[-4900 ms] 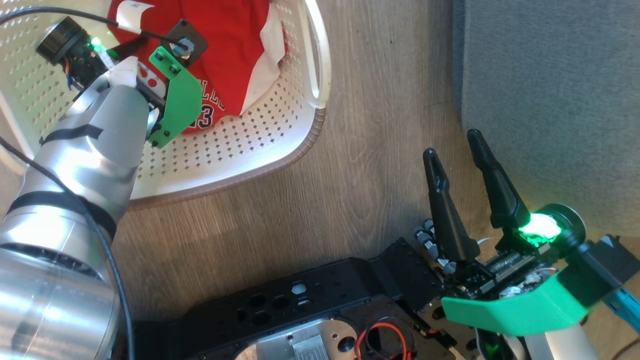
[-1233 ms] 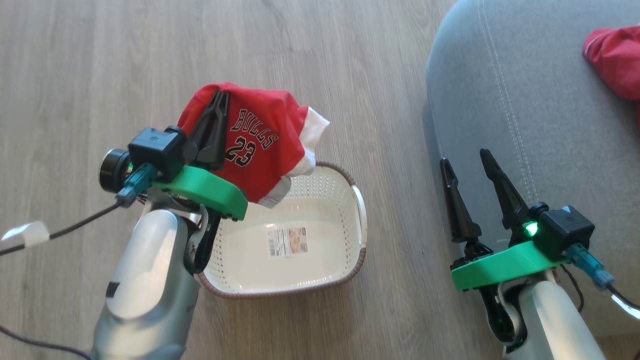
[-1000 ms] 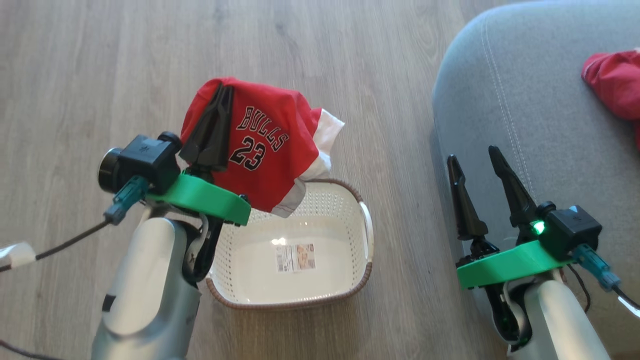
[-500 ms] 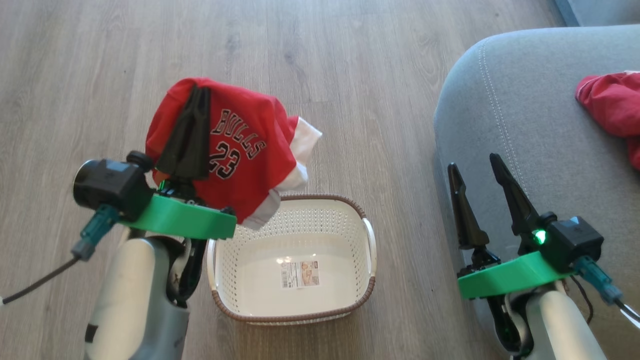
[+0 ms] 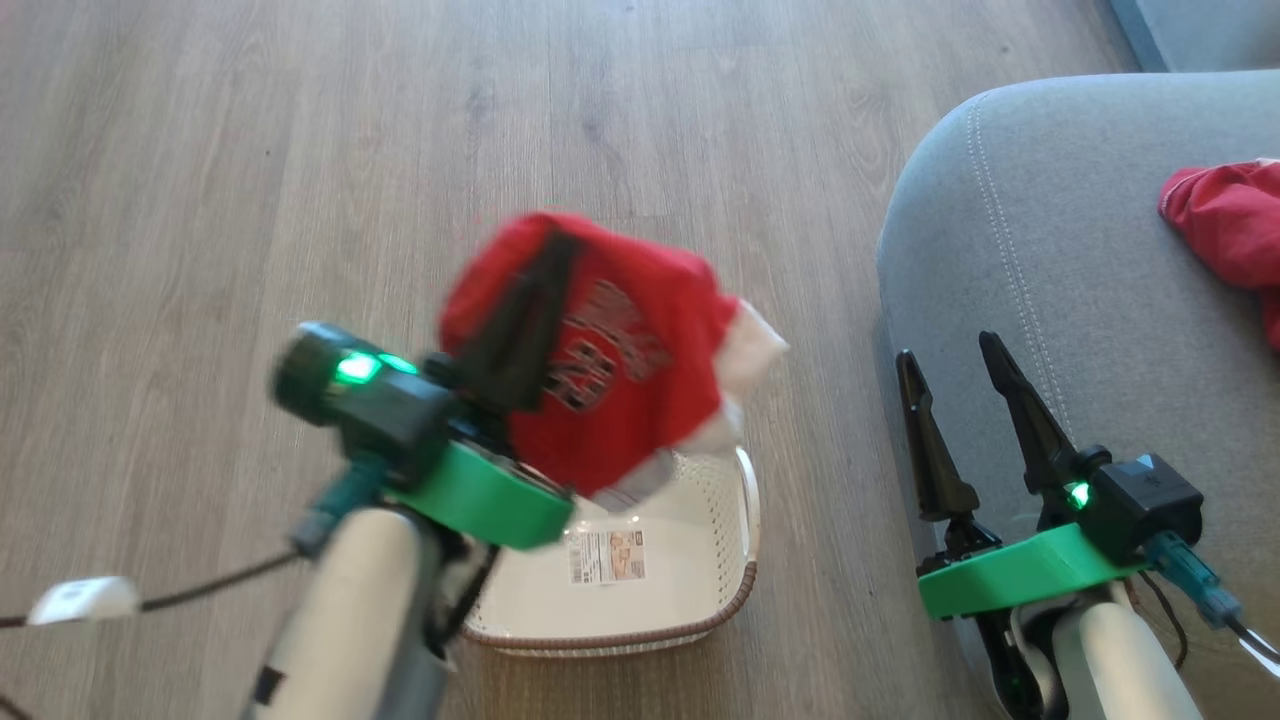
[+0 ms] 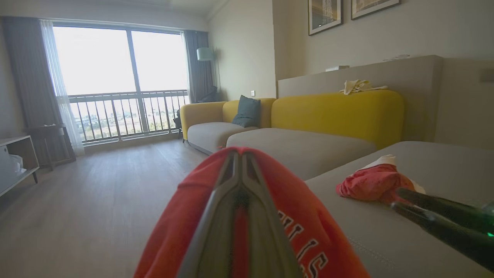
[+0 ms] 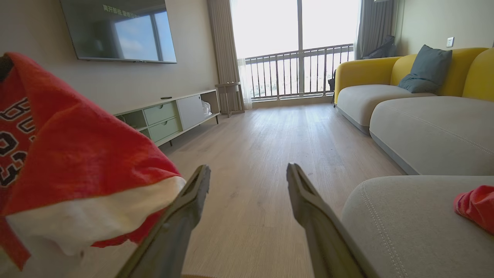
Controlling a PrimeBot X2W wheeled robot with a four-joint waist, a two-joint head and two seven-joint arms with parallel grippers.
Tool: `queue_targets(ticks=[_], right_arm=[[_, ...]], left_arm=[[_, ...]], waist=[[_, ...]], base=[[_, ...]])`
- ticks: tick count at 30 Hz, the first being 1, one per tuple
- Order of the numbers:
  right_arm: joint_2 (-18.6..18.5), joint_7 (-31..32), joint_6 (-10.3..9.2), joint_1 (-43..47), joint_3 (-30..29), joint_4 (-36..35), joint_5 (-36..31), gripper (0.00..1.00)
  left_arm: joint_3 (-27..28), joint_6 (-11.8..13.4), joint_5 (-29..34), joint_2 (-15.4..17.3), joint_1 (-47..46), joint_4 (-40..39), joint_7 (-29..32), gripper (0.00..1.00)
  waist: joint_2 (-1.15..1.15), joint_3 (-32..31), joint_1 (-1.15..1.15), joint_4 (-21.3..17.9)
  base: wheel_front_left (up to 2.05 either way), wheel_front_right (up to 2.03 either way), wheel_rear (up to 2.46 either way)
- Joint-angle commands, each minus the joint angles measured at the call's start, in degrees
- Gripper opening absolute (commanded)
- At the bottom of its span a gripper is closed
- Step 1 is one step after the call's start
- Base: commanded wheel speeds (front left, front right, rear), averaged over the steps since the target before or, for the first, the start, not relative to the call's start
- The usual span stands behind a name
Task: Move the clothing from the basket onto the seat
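L pincer (image 5: 560, 250): fingers together, clamped on the jersey (image 5: 640, 400); wrist cam shows tips meeting over a red fold.
R pincer (image 5: 948, 352): fingers apart, nothing betw. them, idle at the seat's near edge.
Change: half a sec ago L arm held the jersey partly over the basket's far left corner. Now swung twd the seat (image 5: 1080, 300); cloth hangs above the basket's far rim. Arm + cloth blurred, so prob. mid-swing.
Basket: only the paper label (image 5: 607, 557) inside.
Meaning: pick looks done, you're in the carry; drop is what's left.
Jersey rel. L pincer: draped over the tips and to their right, white hem trailing below, twd R pincer.
Seat rel. L pincer: off to its right, beyond R pincer, well apart.
2nd garment (image 5: 1220, 220): on the seat, right of R pincer.
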Motion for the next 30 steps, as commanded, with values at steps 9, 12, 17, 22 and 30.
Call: queue_targets(ticks=[9,12,17,22,30], right_arm=[[-0.14,-0.37,-0.01,-0.03,1.82,-1.8,-0.26,1.0],[-0.14,-0.37,-0.01,0.34,1.84,-1.77,-0.31,1.0],[-0.14,-0.37,-0.01,0.63,1.86,-1.88,-0.57,1.0],[-0.14,-0.37,-0.01,0.61,2.21,-1.89,-0.94,1.0],[-0.14,-0.37,-0.01,0.41,7.93,-2.33,-0.55,1.0]], left_arm=[[-5.76,-0.08,-0.84,3.69,0.59,-3.8,-0.54,0.0],[-6.12,-0.08,-0.69,3.82,1.85,-4.74,-0.55,0.0],[-7.29,-0.08,-0.74,3.9,2.87,-5.36,-0.55,0.0],[-7.73,-0.08,-0.81,3.82,3.22,-5.39,-0.55,0.0],[-7.52,-0.08,-0.98,3.78,3.17,-4.91,-0.55,0.0]], waist=[[0.0,-0.76,0.0,-1.37],[0.0,-1.14,0.0,-1.88],[0.0,-1.4,0.0,-2.25],[0.0,-1.48,0.0,-2.29],[0.0,-1.24,0.0,-2.09]], base=[[0.0,0.0,0.0],[0.0,0.0,0.0],[0.0,0.0,0.0],[0.0,0.0,0.0],[0.0,0.0,0.0]])
